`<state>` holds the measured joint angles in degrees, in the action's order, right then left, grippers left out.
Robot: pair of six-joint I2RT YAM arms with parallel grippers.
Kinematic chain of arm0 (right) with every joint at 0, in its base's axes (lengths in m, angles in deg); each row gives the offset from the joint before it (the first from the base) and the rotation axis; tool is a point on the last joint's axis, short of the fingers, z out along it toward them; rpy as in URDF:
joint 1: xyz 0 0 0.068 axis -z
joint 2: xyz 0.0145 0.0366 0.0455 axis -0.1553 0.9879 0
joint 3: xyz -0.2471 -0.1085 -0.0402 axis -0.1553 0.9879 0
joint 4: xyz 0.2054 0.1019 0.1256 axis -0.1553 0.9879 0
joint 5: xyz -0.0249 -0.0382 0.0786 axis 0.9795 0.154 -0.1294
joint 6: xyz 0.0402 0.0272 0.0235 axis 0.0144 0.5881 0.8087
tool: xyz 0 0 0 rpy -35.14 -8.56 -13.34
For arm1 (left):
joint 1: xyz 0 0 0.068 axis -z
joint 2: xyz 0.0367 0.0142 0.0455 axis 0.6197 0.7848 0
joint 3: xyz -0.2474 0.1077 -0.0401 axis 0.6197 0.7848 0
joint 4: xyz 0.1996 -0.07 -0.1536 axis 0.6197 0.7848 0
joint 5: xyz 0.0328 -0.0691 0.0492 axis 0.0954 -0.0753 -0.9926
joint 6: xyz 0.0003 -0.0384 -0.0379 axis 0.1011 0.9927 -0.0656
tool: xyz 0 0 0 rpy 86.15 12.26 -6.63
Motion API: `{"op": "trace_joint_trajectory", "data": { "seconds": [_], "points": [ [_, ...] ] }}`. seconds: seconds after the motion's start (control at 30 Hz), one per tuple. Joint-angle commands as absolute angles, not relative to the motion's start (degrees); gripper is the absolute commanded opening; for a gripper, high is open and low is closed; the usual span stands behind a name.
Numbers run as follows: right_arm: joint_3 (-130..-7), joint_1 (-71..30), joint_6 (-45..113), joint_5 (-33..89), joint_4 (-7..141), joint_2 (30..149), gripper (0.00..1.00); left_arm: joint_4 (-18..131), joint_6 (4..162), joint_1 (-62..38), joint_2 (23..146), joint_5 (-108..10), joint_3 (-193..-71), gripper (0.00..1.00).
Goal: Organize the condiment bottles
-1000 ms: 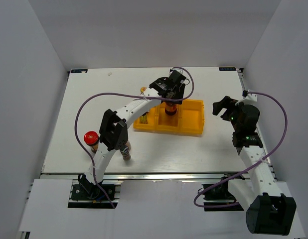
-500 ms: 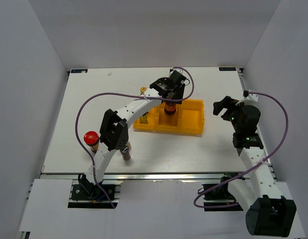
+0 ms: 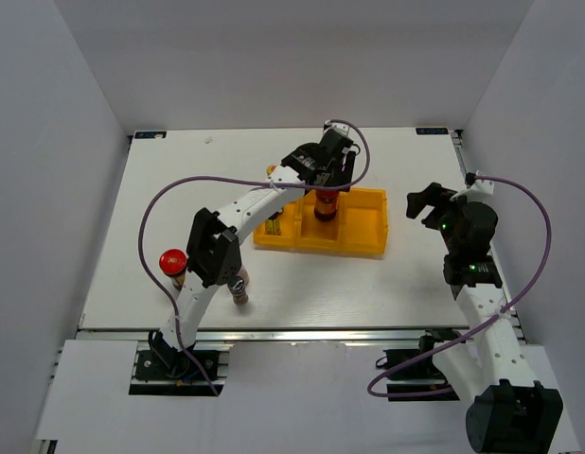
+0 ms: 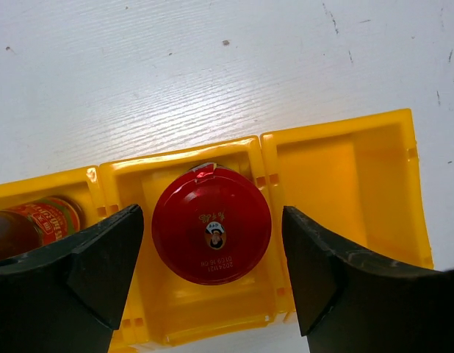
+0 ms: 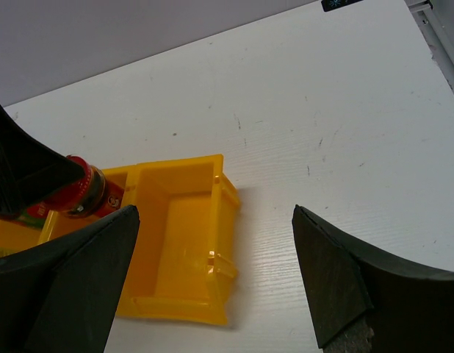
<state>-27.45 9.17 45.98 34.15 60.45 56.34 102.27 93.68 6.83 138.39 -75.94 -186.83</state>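
Left tool (image 4: 211, 213) wide, astride red-capped bottle (image 4: 211, 239) in middle bin of tray (image 4: 344, 169); neighbouring bottle (image 4: 37, 219) half hidden. Right tool (image 5: 214, 213) wide.

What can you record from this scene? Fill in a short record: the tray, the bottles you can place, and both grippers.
tray: yellow, three compartments
middle compartment: holds red-capped bottle, upright
right compartment: empty
left gripper: open, fingers either side of that cap, not touching it
right gripper: open, holding nothing, right of tray
outside tray: second red-capped bottle, upright
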Motion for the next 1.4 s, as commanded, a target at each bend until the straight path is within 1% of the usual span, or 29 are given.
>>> {"op": "trace_joint_trajectory", "data": {
  "seconds": [0.0,0.03,0.07,0.1,0.23,0.33,0.47,0.5,0.57,0.6,0.63,0.7,0.73,0.8,0.87,0.93,1.07,1.13,1.37],
  "points": [
    [-27.97,9.02,45.47,35.10,59.86,55.07,0.89,101.76,93.81,6.71,134.87,-75.70,-187.55,0.85],
    [-27.97,9.02,45.56,35.10,59.86,54.98,0.89,102.29,94.07,6.71,135.04,-76.04,-188.60,0.87],
    [-27.88,9.02,45.65,35.10,59.77,54.89,0.89,102.90,94.33,6.71,135.05,-76.74,-189.13,0.94],
    [-27.88,9.02,45.65,35.01,59.77,54.80,0.89,103.00,94.25,6.71,134.52,-76.84,-189.66,0.98],
    [-27.80,9.02,45.56,34.92,59.60,54.72,0.89,103.08,93.28,6.71,130.22,-77.71,-190.72,0.98],
    [-27.71,9.02,45.56,34.83,59.42,54.45,0.89,104.66,93.72,6.71,124.25,-79.82,-190.03,0.98],
    [-27.71,9.02,45.56,33.78,59.16,54.89,0.89,103.71,95.56,6.71,111.87,-82.90,-178.45,0.98],
    [-27.71,9.02,45.56,33.26,59.16,55.15,0.89,103.18,96.52,6.71,105.66,-84.99,-169.89,0.98],
    [-27.97,9.02,45.65,32.99,59.33,55.59,0.89,103.61,100.47,6.53,99.57,-87.55,-161.41,0.98],
    [-28.06,9.02,45.56,32.73,59.25,56.03,0.89,105.09,102.49,5.75,94.49,-90.61,-155.02,0.98],
    [-28.06,9.02,45.65,32.64,59.07,56.21,0.89,109.37,107.38,5.22,92.18,-92.38,-152.69,0.98],
    [-27.97,9.02,45.82,32.11,58.81,56.91,0.89,113.79,111.98,2.86,87.87,-96.50,-147.69,0.98],
    [-27.97,9.02,46.00,31.76,58.55,57.17,0.89,117.03,115.65,1.45,83.67,-97.92,-146.26,0.98],
    [-28.15,9.02,46.09,30.62,58.54,57.79,0.89,118.73,119.27,-3.37,77.52,-95.93,-141.10,0.98],
    [-28.41,9.02,46.17,30.44,58.89,58.05,0.89,120.39,120.78,-8.21,74.33,-94.34,-137.30,0.98],
    [-28.32,9.02,46.17,30.70,58.81,57.97,0.89,123.10,122.72,-10.60,71.87,-92.76,-132.64,0.98],
    [-28.15,9.02,46.17,31.40,58.81,57.88,0.89,131.02,126.14,-15.96,72.38,-90.99,-127.80,0.98],
    [-28.15,9.02,46.17,31.40,58.81,57.88,0.89,132.87,127.55,-17.02,71.86,-90.99,-125.09,0.98],
    [-28.50,9.02,46.17,30.09,58.81,59.19,0.89,129.90,125.63,-23.34,67.98,-88.27,-119.72,0.98]
  ]
}}
